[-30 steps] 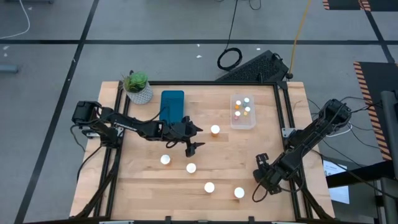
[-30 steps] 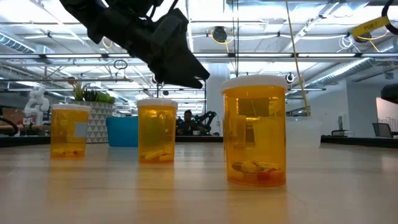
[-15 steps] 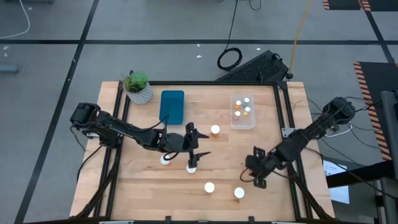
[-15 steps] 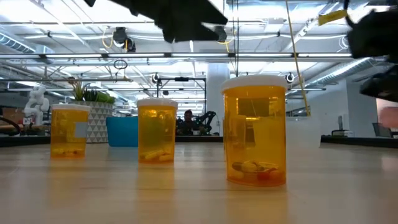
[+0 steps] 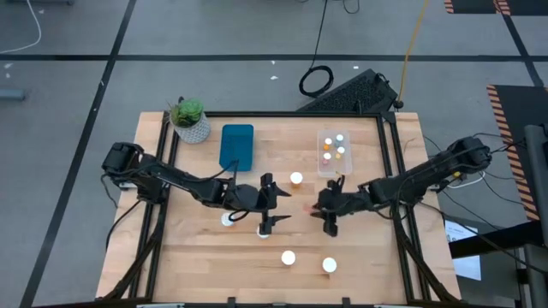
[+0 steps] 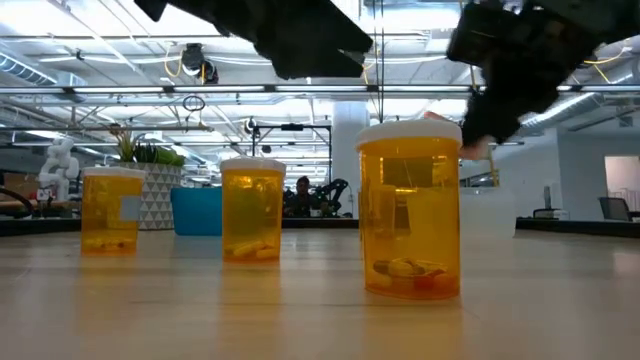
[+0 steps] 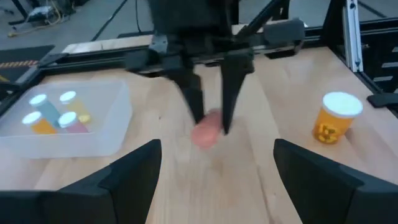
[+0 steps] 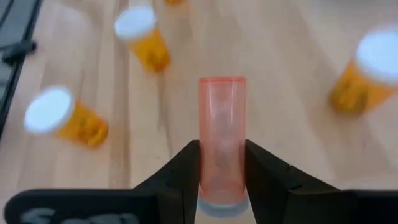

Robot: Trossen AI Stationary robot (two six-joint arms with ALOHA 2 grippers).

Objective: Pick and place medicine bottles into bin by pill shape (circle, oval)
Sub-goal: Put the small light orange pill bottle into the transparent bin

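Wooden worktop [image 5: 197,257], mid-span: the right pincer [image 5: 330,208] has swung in from the right edge, clamped on a slim pink bottle [image 8: 221,137], now near the clear bin [image 5: 335,153]. A handover looks next. The left pincer [image 5: 272,205], fingers apart, hovers over an amber bottle [image 5: 264,231].

the pale wooden table [image 5: 342,248] shows a smooth matt grain. the amber translucent plastic bottles [image 6: 409,212] look glossy under matt white caps [image 5: 288,257]. the slim pink translucent plastic bottle [image 8: 222,137] sits between matt black fingers [image 8: 264,168]. the clear plastic bin [image 7: 112,124] looks frosted.
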